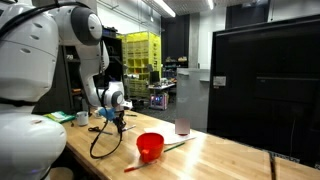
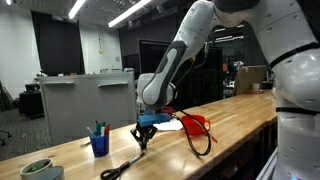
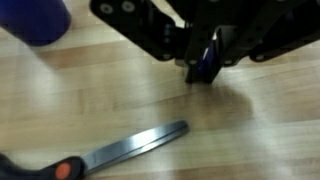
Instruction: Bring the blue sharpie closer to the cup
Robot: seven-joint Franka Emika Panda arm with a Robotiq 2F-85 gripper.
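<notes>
Gripper (image 3: 204,62) low over table (image 3: 60,100); jaws pinching blue sharpie (image 3: 206,72)
Scissors (image 3: 130,148) lie just beside; blue cup (image 3: 35,18) near

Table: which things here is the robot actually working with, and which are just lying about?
In the job: hand, blue sharpie in its grip, one cup, red cup or blue cup, unclear which.
Lying about: scissors, thin stick.
</notes>
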